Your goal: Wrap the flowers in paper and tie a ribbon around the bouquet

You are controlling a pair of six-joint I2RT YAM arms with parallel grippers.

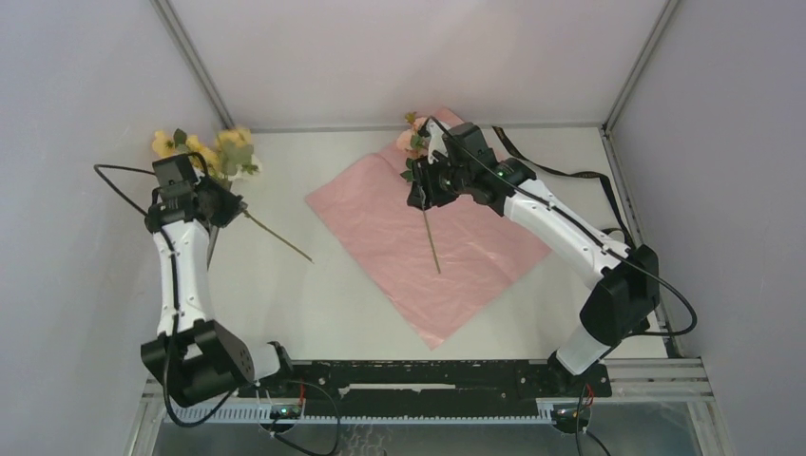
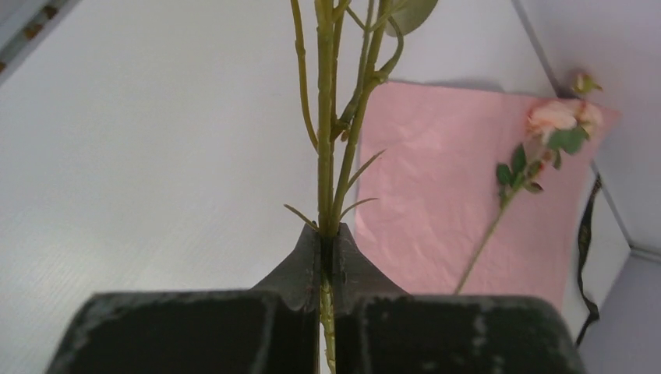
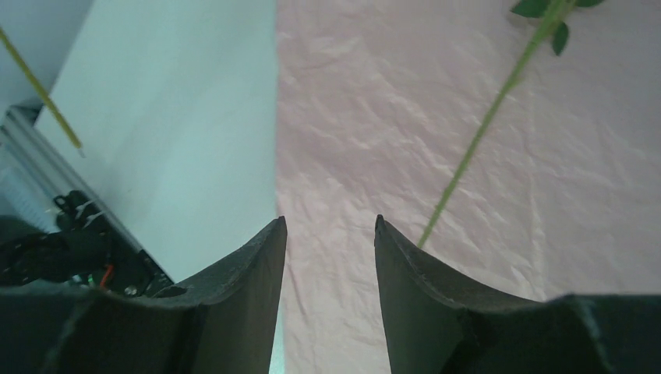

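White table (image 1: 314,313), and the left gripper (image 2: 327,234) is clamped on the yellow flowers (image 1: 214,147) by their stems, far left. Right gripper (image 3: 329,226) hangs open over the paper (image 1: 475,256), pink flower (image 2: 557,117) lying there. Danger: thin stems could swivel in that pinch and land crooked.

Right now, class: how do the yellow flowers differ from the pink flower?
The yellow flowers are pinched by their stems in the shut left hand; the pink flower lies ungripped. The yellow flowers are off the paper; the pink flower lies on it. Both have thin green stems.
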